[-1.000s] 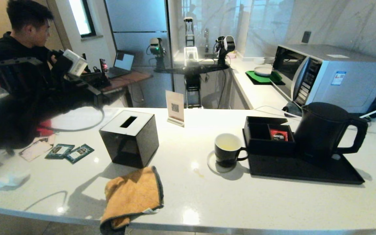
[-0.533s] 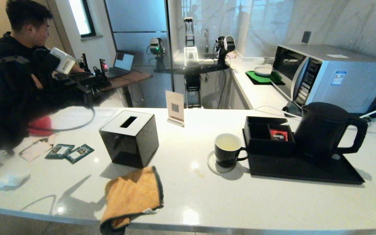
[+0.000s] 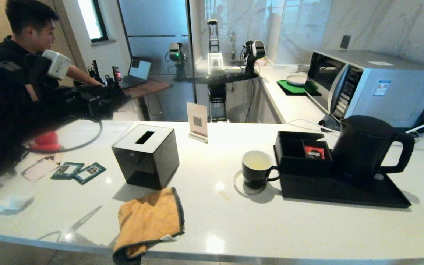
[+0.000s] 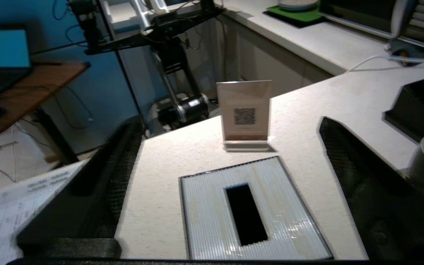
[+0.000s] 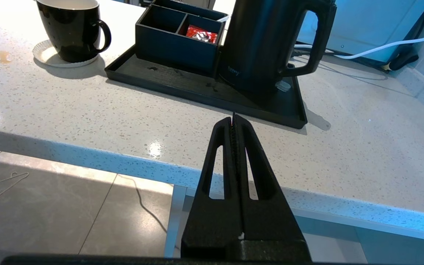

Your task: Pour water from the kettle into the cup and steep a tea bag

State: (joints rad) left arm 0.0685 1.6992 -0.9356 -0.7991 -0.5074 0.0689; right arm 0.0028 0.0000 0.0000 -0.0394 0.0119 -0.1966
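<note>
Left hand (image 4: 226, 191) hangs above the bench's left part, over the tissue box (image 4: 250, 209), fingers (image 4: 98, 176) spread wide w/ nothing between them; in head view the left arm (image 3: 50, 106) shows as a dark mass over the far-left corner. Right hand (image 5: 234, 119) sits off the bench, just outside its near edge toward the right end, fingers pressed together, empty, pointing at the tray (image 5: 182, 86). Kettle (image 3: 366, 149) stands upright on the tray (image 3: 344, 191) at the bench's right end, lid on, handle toward the right edge, well apart from both hands. Cup (image 3: 258, 169) stands on a small white coaster (image 3: 239, 186) just beside the tray's left side, handle toward the tray; pale liquid shows low inside. On the tray's far-left part sits a divided black box (image 3: 300, 152), touching or just beside the kettle, can't tell which; red sachet (image 3: 314, 152) lies in its right compartment. Tea bag: can't find it in any view. Black tissue box (image 3: 146, 156) stands mid-left; orange cloth (image 3: 149, 221) lies in front of it, draped over the near edge. QR sign (image 3: 197, 121) stands near the far edge. Two dark green packets (image 3: 77, 171) lie toward the left edge, a white crumpled wad (image 3: 11, 202) nearer the near-left corner. Person (image 3: 28, 40) in black sits beyond the far-left corner; microwave (image 3: 374, 84) beyond the far-right corner.
</note>
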